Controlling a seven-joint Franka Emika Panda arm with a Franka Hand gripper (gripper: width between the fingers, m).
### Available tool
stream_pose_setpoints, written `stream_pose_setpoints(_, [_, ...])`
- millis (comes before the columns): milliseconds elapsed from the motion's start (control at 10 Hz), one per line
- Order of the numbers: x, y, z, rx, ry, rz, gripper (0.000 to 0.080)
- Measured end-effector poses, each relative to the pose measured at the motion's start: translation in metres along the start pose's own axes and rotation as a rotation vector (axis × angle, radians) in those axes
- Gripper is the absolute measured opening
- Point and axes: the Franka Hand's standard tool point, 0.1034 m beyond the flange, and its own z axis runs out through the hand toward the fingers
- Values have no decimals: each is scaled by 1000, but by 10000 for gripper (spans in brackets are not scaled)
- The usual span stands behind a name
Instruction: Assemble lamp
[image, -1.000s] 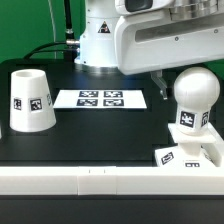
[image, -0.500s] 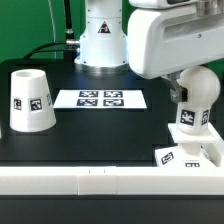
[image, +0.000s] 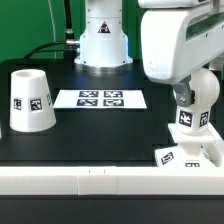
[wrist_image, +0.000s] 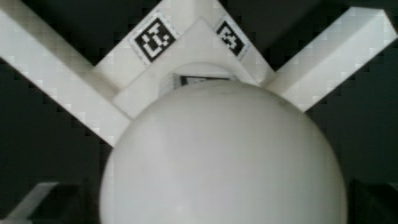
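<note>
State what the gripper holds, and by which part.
Cannot be told: the arm covers the top of the bulb in the exterior view, and the wrist view shows no finger contact.

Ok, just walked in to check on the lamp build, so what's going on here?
The arm hangs low over the bulb, which stands on the square base at the exterior view's right. Whether the gripper is holding it cannot be told. The shade sits alone at the exterior view's left, beside the marker board.

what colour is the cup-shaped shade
The tapered cup-like plastic shade is white with a black-and-white square marker on its side, clearest in the exterior view.
</note>
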Motion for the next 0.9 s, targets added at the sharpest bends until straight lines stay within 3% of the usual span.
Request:
stream_pose_setpoints(100, [-1,0,0,0,-1,-80,699])
stream_pose_setpoints(400, [0,-2,2,-42,-53,-453,699])
stream_pose_setpoints(900, [-8,4,7,-29,-98,-785,699])
